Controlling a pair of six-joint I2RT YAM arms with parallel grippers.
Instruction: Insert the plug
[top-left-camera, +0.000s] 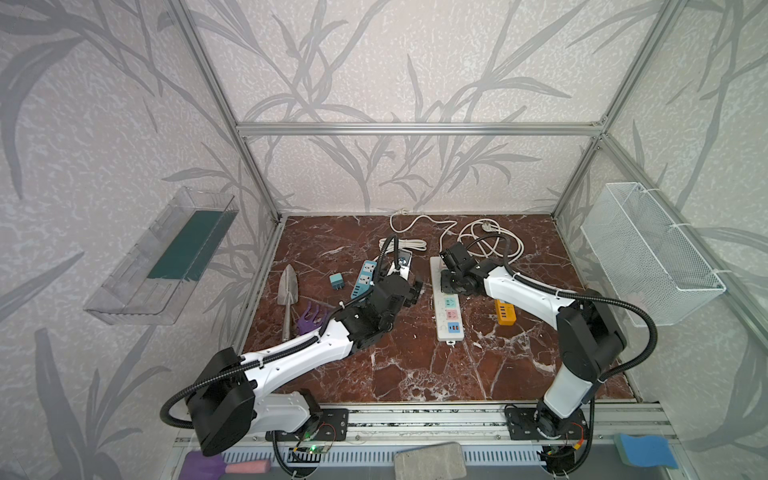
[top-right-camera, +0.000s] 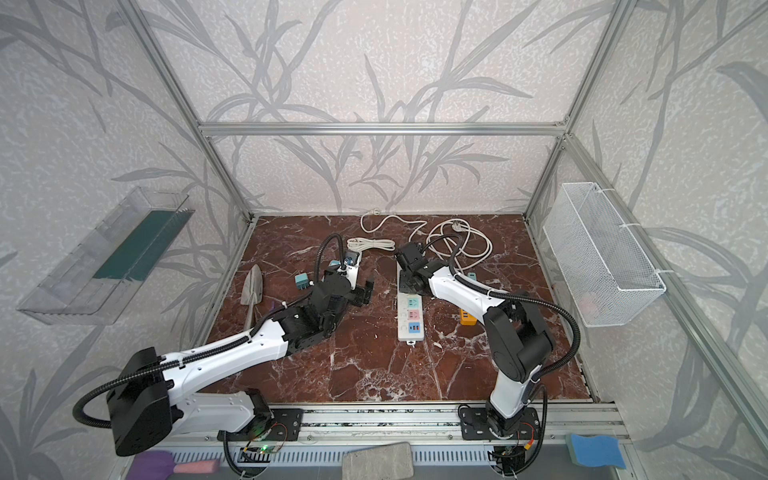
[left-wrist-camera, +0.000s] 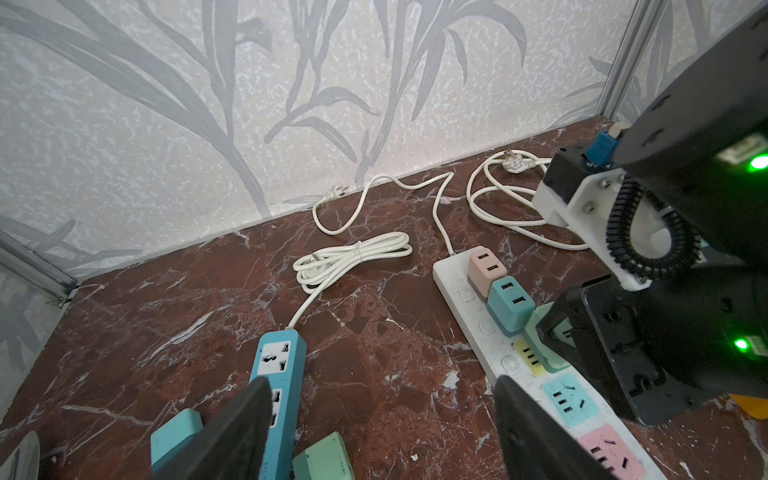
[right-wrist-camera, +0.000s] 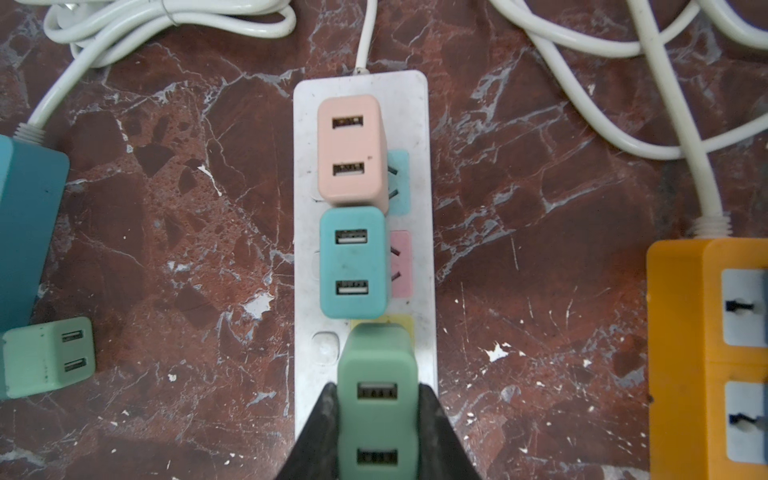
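Observation:
A green plug (right-wrist-camera: 376, 399) with two USB ports is clamped between the fingers of my right gripper (right-wrist-camera: 377, 390), which is shut on it. It stands over the yellow socket (right-wrist-camera: 399, 322) of the white power strip (right-wrist-camera: 305, 232), and its prongs are hidden. A pink plug (right-wrist-camera: 351, 149) and a teal plug (right-wrist-camera: 353, 262) sit in the two sockets beyond it. In both top views the right wrist covers that end of the strip (top-left-camera: 449, 328) (top-right-camera: 411, 332). My left gripper (left-wrist-camera: 380, 386) hangs open and empty over bare marble, between a blue power strip (left-wrist-camera: 278, 374) and the white one.
A loose green plug (right-wrist-camera: 48, 357) and a teal plug (top-left-camera: 336, 281) lie by the blue strip. An orange strip (right-wrist-camera: 681, 332) lies to the right, with white cables (top-left-camera: 494, 245) coiled behind. A trowel (top-left-camera: 287, 291) and purple rake (top-left-camera: 309, 318) lie left. A wire basket (top-left-camera: 648, 249) hangs on the right wall.

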